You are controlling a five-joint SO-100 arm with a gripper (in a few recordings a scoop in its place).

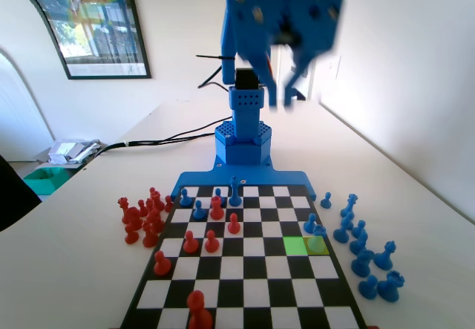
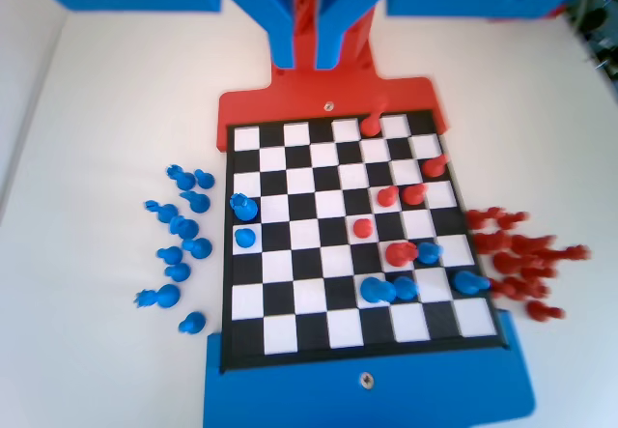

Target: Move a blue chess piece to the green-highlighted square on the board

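The board (image 1: pixel 223 293) lies in front of my blue arm. The green-highlighted square (image 1: pixel 295 245) is bare, one column in from the board's right edge in the fixed view. Right beside it, a small blue chess piece (image 1: pixel 318 234) stands on the yellow-tinted square, with another blue piece (image 1: pixel 310 223) just behind. In the wrist view these two are in the board's (image 2: pixel 333 341) left column: one (image 2: pixel 241 203) farther, one (image 2: pixel 245 238) nearer. My gripper (image 1: pixel 286 91) (image 2: pixel 307 56) hangs high above the board, blurred, its jaws slightly apart with nothing held.
Red pieces (image 1: pixel 141 217) crowd the table left of the board and blue ones (image 1: pixel 364 251) right of it in the fixed view. More red and blue pieces stand on the board's left and far rows. A red piece (image 1: pixel 197 307) stands near the front edge.
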